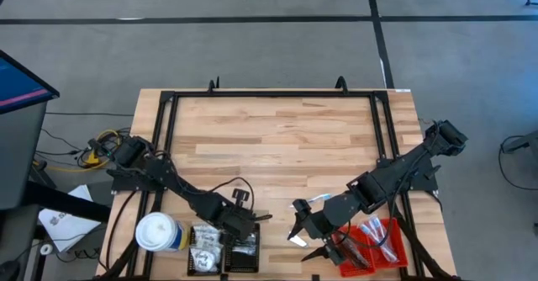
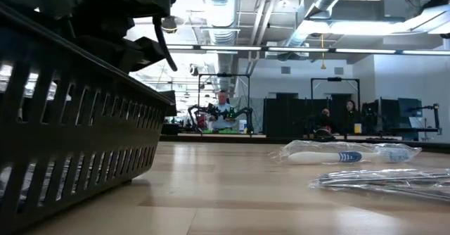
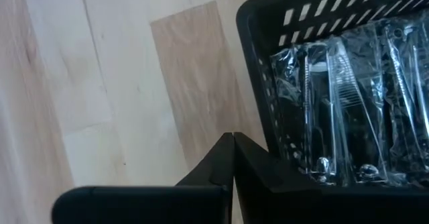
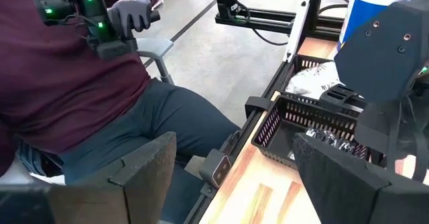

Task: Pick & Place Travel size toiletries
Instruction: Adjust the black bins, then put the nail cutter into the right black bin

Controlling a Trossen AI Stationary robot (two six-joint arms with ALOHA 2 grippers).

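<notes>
Canister (image 1: 157, 232) with the white top stands at the far left of the near edge; I leave it alone. Just beside it sits the black tray (image 1: 223, 249), already carrying clear-wrapped toiletries (image 3: 335, 117): long slim pieces lying side by side in their film, with white puffy packets in a second black tray alongside.

Left gripper (image 3: 232, 158): fingers pressed tip to tip, nothing between them, low at the outer wall of the black tray over bare tabletop (image 1: 277, 138). This arm is moving slowly.

Middle of the near edge: a wrapped white-and-blue stick (image 2: 330, 156) and a second flat clear-wrapped piece (image 2: 387, 181) lie loose on the wood, long axes running roughly across the tabletop. In the high view I see a pale item (image 1: 299, 240) close to the right arm's end.

Right gripper (image 1: 313, 235): fingers spread wide, empty, hovering between the black and red trays near that pale item. Red tray (image 1: 397, 247) with more wrapped pieces lies just beyond, at the near right corner.

Judgement: the right arm is much the nearer to the loose sticks. They lie below and slightly towards the black tray from its fingers. Fingers should straddle the stick across its short dimension, not along it. Slippery film is the risk.
</notes>
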